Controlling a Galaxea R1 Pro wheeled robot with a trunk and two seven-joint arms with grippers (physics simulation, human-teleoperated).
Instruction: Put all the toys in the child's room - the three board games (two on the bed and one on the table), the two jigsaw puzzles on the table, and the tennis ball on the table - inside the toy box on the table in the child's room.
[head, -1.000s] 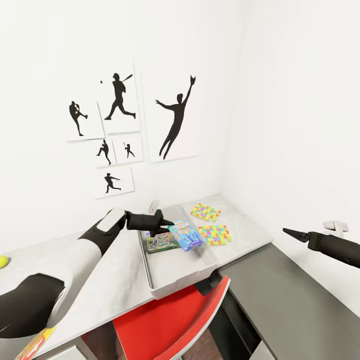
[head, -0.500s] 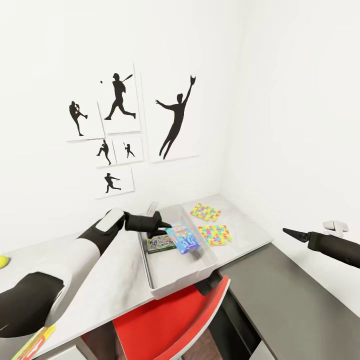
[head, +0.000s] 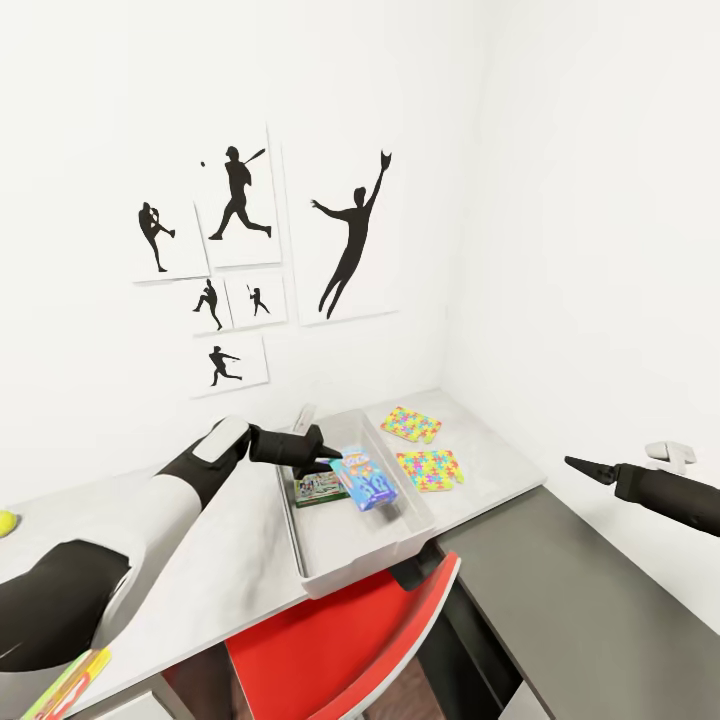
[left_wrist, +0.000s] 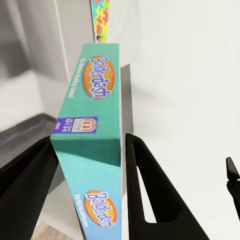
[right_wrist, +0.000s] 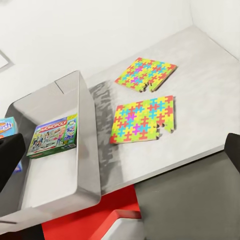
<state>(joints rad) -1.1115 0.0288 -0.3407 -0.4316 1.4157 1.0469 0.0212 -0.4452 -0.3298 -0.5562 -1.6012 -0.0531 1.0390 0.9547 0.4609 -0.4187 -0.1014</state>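
My left gripper (head: 330, 462) is shut on the blue board game (head: 368, 478) (left_wrist: 92, 115), holding it on edge inside the light grey toy box (head: 370, 572) (right_wrist: 89, 125). The Monopoly board game (head: 320, 487) (right_wrist: 52, 135) lies flat in the box beside it. Two jigsaw puzzles (head: 411, 423) (head: 430, 469) lie on the table (head: 240, 540) right of the box. The tennis ball (head: 6, 521) rests at the table's far left. A yellow-red board game (head: 65, 685) pokes in at the lower left. My right gripper (head: 574, 463) hangs open and empty to the right, its fingers (right_wrist: 233, 152) wide apart.
A red chair (head: 340, 640) stands tucked under the table's front edge, below the toy box. A lower dark-topped cabinet (head: 570, 600) runs along the right wall under my right arm. White walls with baseball silhouettes (head: 240, 200) close off the back.
My left gripper has sunk a little and drawn back toward the toy box's left wall, carrying the blue board game lower into the box. The right arm has stayed still.
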